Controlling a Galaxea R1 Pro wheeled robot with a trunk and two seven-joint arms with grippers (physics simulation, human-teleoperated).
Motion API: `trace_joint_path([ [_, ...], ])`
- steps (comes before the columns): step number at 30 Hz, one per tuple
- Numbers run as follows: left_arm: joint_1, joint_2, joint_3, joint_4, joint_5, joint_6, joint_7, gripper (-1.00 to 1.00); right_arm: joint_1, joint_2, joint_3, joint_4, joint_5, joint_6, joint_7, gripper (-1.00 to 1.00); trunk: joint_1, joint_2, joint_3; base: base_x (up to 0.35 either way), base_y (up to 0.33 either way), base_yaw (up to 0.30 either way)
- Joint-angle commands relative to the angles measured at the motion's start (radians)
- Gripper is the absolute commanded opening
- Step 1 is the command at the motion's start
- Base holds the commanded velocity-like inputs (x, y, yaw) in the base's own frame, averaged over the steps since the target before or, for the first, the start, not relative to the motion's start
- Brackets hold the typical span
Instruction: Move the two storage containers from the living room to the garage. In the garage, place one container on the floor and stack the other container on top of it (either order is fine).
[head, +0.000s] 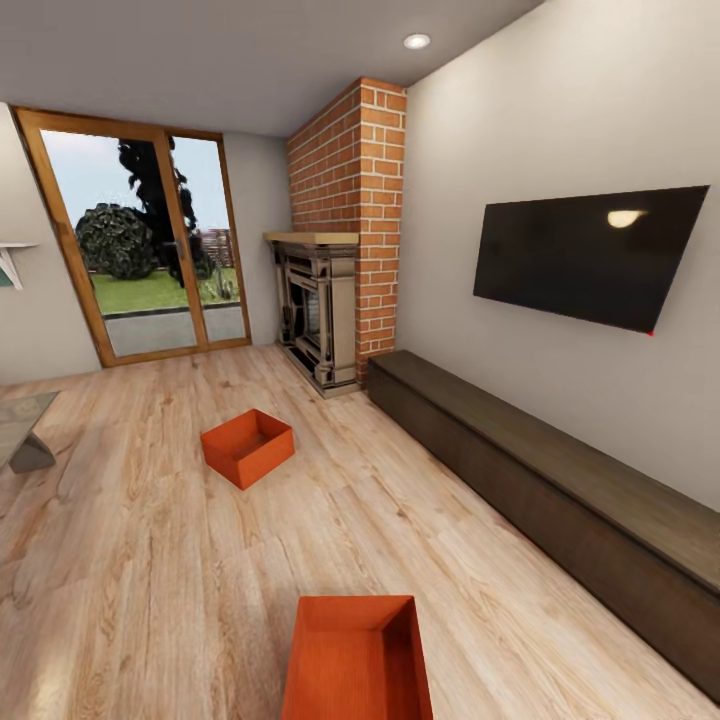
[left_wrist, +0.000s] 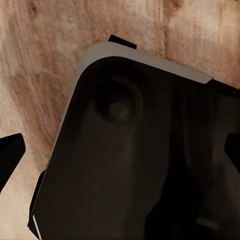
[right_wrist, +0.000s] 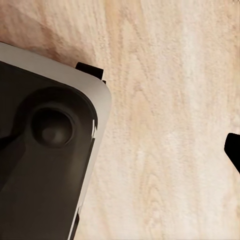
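Note:
I am in the living room, and the garage with its concrete floor is out of view. Two orange-red storage containers rest open side up on the light wood planks. One container (head: 355, 660) is right below me at the head view's lower edge. The other container (head: 247, 447) lies farther off, toward the fireplace. Neither touches a gripper. My left gripper (left_wrist: 120, 150) hangs open over my dark base, a fingertip (left_wrist: 11, 155) at each side of its wrist view. My right gripper (right_wrist: 120, 150) stands open over bare planks, one fingertip (right_wrist: 233, 150) showing.
A brick-and-stone fireplace (head: 320, 310) stands ahead beside wood-framed glass doors (head: 150, 240). A long low dark cabinet (head: 560, 490) runs along the right wall under a wall-mounted TV (head: 590, 255). A glass table (head: 22, 425) pokes in at the left.

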Motion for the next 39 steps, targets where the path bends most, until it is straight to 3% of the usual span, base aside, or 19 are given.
trace_joint_path([
  [1,0.0,0.0,0.005,-0.001,0.0,-0.002,0.001,1.0,0.0,0.0,0.007,0.001,-0.004,-0.004,-0.002,1.0,0.0,0.0,-0.001,0.0,0.0,0.0],
  [14,0.0,0.017,-0.004,-0.001,-0.003,-0.002,0.0,1.0,0.0,0.0,0.009,0.0,-0.005,0.002,-0.001,1.0,0.0,0.0,-0.016,0.0,0.0,0.0],
  [39,0.0,0.018,-0.004,-0.003,-0.004,-0.002,0.0,1.0,0.0,0.001,0.001,0.001,-0.016,0.003,-0.002,1.0,0.0,0.0,-0.056,0.0,0.0,0.0],
])
